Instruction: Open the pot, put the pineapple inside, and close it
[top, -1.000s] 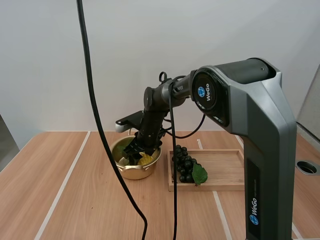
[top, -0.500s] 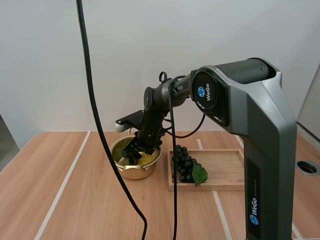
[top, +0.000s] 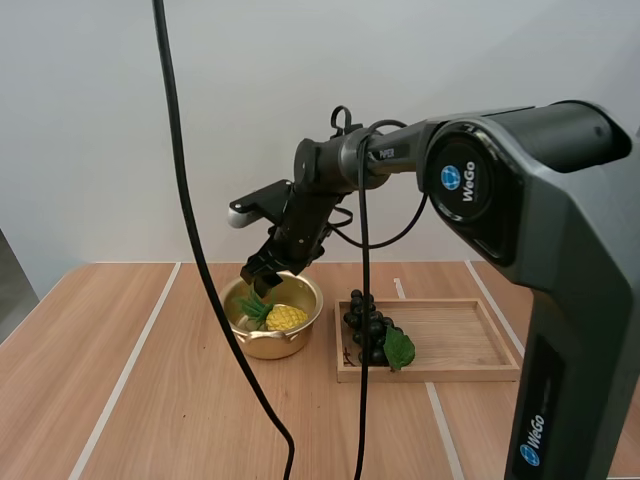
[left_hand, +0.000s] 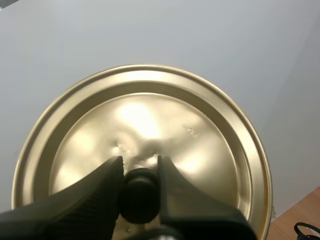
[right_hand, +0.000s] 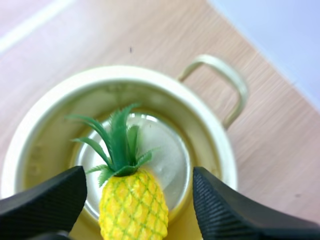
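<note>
Clear right gripper (top: 262, 275), jaws spread and empty, from just above pot (top: 270, 346) with pineapple (top: 283, 318) lying inside; bring lid (left_hand: 200, 145), clenched at knob (left_hand: 138, 200) by left gripper (left_hand: 139, 165), level over pot rim; lower centred.

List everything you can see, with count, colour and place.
table: one, wood.
wooden tray: one, light wood, on the table.
pot: one, gold, open, on the table left of the wooden tray.
pineapple: one, yellow with green leaves, inside the pot.
lid: one, gold with black knob, held off the pot.
grapes: one bunch, dark with a green leaf, at the wooden tray's left end.
left tool: black, shut on the lid's knob.
right tool: black, open, above the pot.
</note>
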